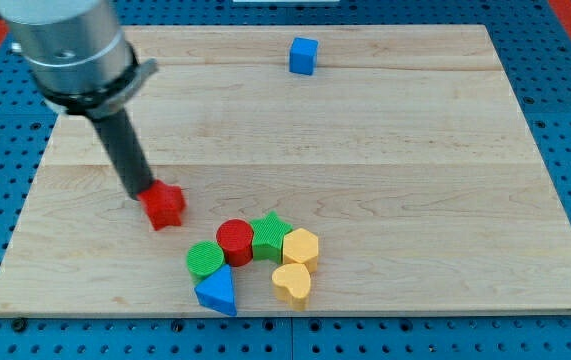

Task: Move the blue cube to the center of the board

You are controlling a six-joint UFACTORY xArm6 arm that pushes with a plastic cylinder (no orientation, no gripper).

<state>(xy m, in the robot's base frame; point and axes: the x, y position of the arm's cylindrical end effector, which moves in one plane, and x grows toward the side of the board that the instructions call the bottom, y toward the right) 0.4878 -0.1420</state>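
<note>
The blue cube (303,55) sits near the view's top edge of the wooden board (415,180), a little right of the middle. My tip (141,192) rests at the view's left, far below and left of the blue cube. It touches the upper left side of a red block (164,205).
A cluster lies near the view's bottom: a green cylinder (204,259), a red cylinder (234,241), a green star (270,235), a yellow hexagon, a yellow heart and a blue triangle (216,292). The board rests on a blue pegboard (565,100).
</note>
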